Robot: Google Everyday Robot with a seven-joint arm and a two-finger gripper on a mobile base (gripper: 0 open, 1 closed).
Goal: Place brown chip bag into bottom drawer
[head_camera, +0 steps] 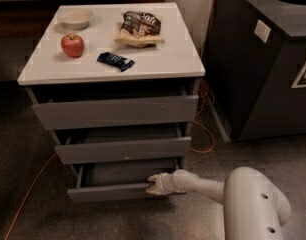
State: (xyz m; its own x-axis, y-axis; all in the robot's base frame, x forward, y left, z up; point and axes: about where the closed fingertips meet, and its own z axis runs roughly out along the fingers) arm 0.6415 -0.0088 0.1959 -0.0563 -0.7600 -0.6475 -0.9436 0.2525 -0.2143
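One gripper (154, 184) sits low, touching the front edge of the partly open bottom drawer (113, 192). I cannot tell if it is holding on. The brown chip bag (139, 28) lies high above it at the back of the tabletop (163, 59), a little to the left.

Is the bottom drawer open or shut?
Partly open: its grey interior shows behind the front of the bottom drawer, and the hand is at that front's upper edge.
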